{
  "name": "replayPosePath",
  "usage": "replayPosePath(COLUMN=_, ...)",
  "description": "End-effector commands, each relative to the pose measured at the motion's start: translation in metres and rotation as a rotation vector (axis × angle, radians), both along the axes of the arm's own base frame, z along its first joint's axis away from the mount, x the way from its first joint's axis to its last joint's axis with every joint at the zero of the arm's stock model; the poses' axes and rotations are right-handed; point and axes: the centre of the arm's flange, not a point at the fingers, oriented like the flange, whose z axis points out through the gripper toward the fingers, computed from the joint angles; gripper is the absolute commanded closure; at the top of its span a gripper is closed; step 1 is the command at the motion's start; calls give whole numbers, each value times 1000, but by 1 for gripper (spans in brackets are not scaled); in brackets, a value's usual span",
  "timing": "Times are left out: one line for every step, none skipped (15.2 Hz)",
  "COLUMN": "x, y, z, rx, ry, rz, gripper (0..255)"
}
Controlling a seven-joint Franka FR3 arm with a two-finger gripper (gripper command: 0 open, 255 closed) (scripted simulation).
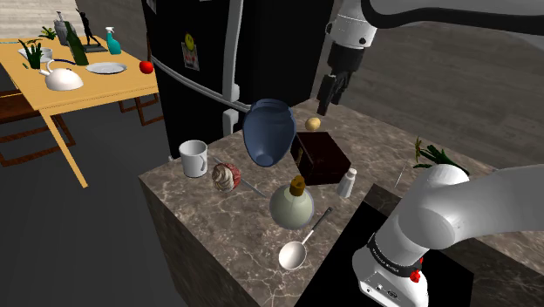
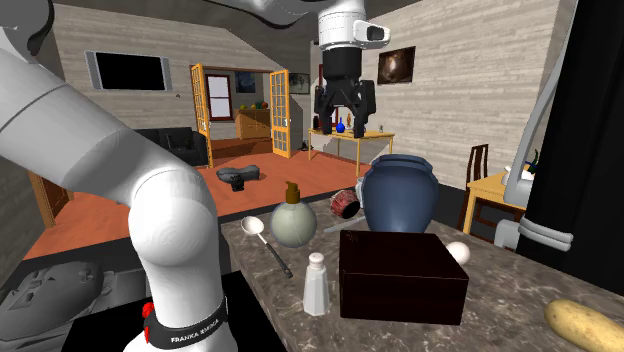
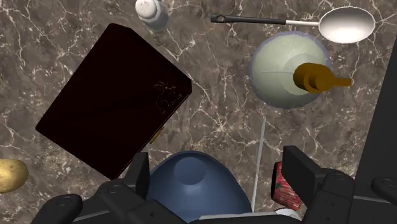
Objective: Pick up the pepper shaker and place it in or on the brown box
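While gripper hangs high over counter, fingers spread, empty, reach step in hand; pepper shaker upright, lower centre, second exterior view, just beside brown box; next: descend, straddle it.

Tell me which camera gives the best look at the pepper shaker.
The second exterior view: the white pepper shaker stands close and whole, upright beside the dark brown box. The shoulder view shows it whole too, but from farther off, by the box's corner. The wrist view sees its top from above, cut by the edge.
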Motion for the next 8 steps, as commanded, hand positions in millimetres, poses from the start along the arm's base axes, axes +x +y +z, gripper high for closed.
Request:
replayPosePath(x=0, y=0, z=0, rx=0, ry=0, rz=0, gripper=0)
replayPosePath(x=-4, y=-7, z=-10, rx=6, ry=8, rz=-9, gripper=0)
replayPosePath(x=-7, y=-15, z=-21, rx=12, ry=15, rz=-19, gripper=0)
replayPosePath(x=-11, y=-22, z=-31, rx=18, ry=23, rz=-28, gripper=0)
replayPosePath(x=-15, y=-29, z=-42, rx=24, ry=30, rz=-37, gripper=0)
replayPosePath(x=-19, y=-36, z=-52, rx=30, ry=38, rz=-47, gripper=0)
replayPosePath(x=-23, y=-43, z=-63, rx=36, ry=45, rz=-56, gripper=0)
replayPosePath(x=-28, y=-50, z=-73, rx=42, ry=53, rz=-66, gripper=0)
